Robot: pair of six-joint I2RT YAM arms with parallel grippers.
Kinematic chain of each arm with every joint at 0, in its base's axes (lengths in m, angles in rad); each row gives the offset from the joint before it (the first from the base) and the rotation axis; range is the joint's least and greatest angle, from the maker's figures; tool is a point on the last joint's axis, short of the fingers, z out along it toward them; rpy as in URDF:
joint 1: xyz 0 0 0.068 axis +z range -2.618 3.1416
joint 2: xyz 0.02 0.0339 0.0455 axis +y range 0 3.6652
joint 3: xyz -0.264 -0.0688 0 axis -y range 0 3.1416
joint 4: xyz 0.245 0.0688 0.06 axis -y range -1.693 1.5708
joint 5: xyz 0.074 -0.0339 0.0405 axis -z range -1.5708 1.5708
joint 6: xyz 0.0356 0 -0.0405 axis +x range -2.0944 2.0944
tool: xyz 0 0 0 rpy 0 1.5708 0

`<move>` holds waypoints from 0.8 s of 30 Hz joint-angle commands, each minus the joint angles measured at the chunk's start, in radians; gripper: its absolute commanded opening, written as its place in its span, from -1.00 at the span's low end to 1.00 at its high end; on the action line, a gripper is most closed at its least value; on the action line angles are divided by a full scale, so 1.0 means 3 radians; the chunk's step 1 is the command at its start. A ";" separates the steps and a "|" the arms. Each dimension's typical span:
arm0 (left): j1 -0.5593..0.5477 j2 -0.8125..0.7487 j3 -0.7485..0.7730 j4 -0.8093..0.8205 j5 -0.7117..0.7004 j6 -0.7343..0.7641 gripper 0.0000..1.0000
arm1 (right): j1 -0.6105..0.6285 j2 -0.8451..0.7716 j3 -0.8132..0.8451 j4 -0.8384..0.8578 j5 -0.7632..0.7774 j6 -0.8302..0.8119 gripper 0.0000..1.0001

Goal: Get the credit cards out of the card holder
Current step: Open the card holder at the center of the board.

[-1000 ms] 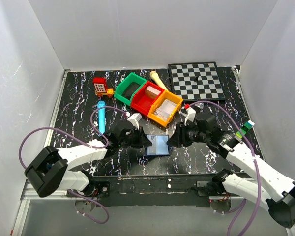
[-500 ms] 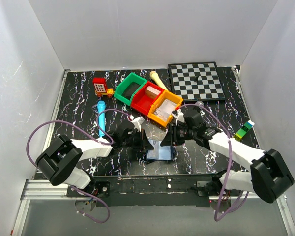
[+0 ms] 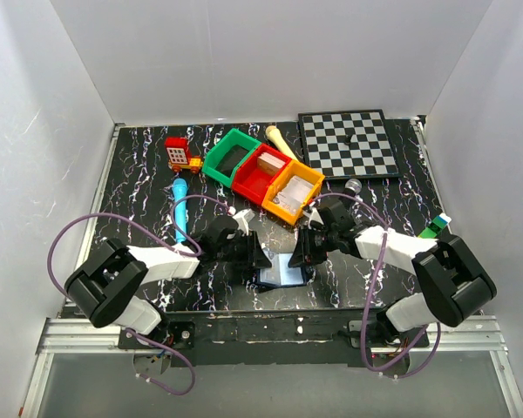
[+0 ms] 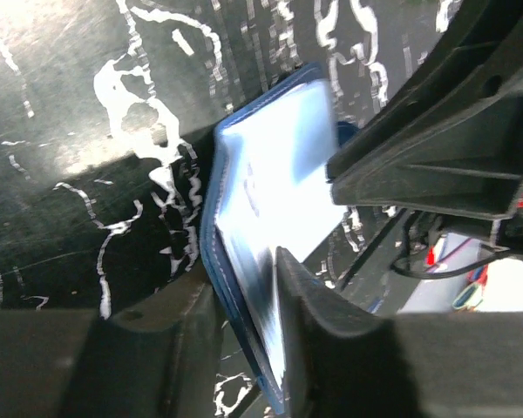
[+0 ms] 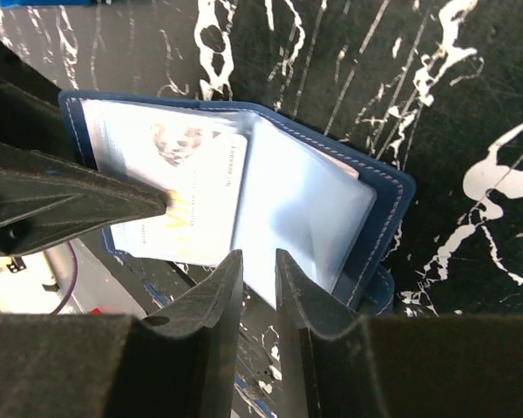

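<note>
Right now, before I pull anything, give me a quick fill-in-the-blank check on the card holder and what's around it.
1. The card holder lies ___, its pale inner panels showing.
2. Its outer edge is dark ___.
3. The middle bin of the three is ___.
4. The chessboard sits at the far ___ corner of the table.
Missing words: open; blue; red; right.

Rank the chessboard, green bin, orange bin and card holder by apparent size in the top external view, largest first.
1. chessboard
2. green bin and orange bin: about alike, not ranked
3. card holder: smallest as shown, but partly covered, so unsure
</note>
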 commanded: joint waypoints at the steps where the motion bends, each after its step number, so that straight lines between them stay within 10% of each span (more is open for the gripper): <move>1: 0.0009 0.0112 0.0085 -0.0269 -0.0111 0.0058 -0.31 | -0.0009 0.0103 0.0125 -0.0192 0.0064 -0.0047 -0.44; 18: 0.0024 -0.0460 0.0330 -0.1087 -0.0505 0.0253 0.02 | -0.0009 0.0134 0.0207 -0.0561 0.0243 -0.0201 -0.48; 24: 0.0024 -0.0910 0.0412 -0.1303 -0.0526 0.0350 -0.15 | -0.0009 0.0078 0.0233 -0.0648 0.0309 -0.0257 -0.48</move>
